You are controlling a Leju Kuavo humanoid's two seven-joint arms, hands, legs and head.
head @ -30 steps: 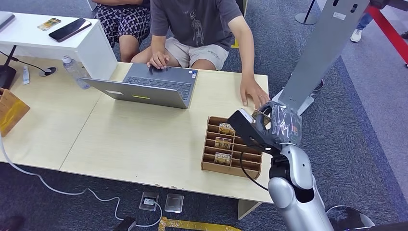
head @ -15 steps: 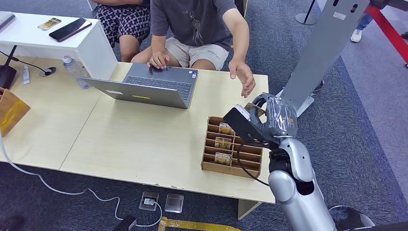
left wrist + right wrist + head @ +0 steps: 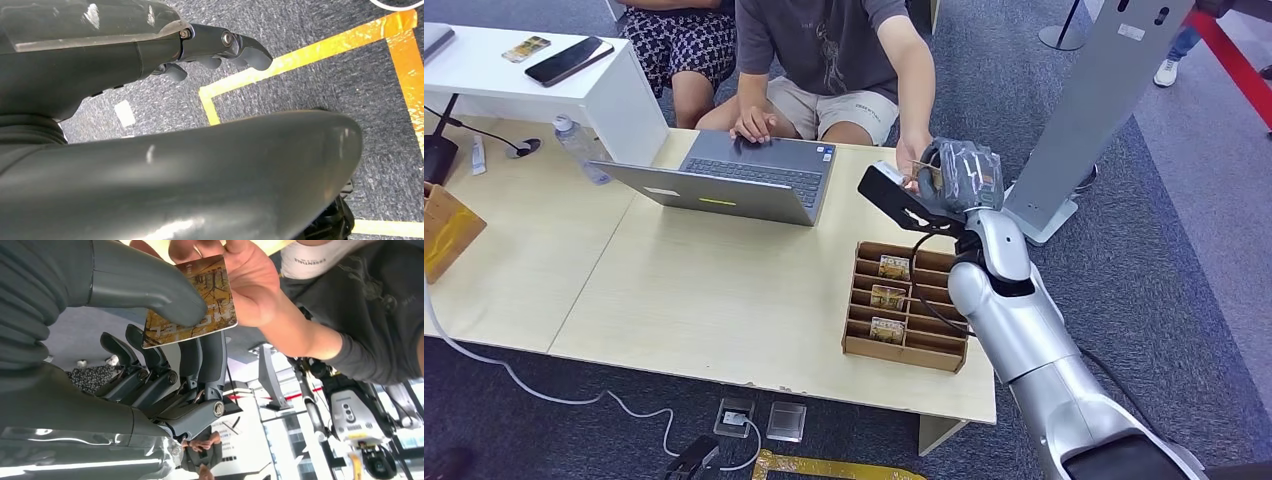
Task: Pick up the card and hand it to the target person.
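An office or demo space. Grey carpet [image 3: 1184, 200] with yellow floor tape [image 3: 300, 55], pale wooden tables [image 3: 674, 290], and a person [image 3: 834, 50] working at a laptop [image 3: 744, 180].

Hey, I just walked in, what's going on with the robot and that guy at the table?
The robot is handing over a card. Its right hand pinches the card between thumb and fingers, raised over the far table edge. The seated person's hand has hold of the card's other end, so both grip it now. The wooden card rack on the table holds more cards. The person's other hand rests on the laptop. The left hand hangs over the floor.
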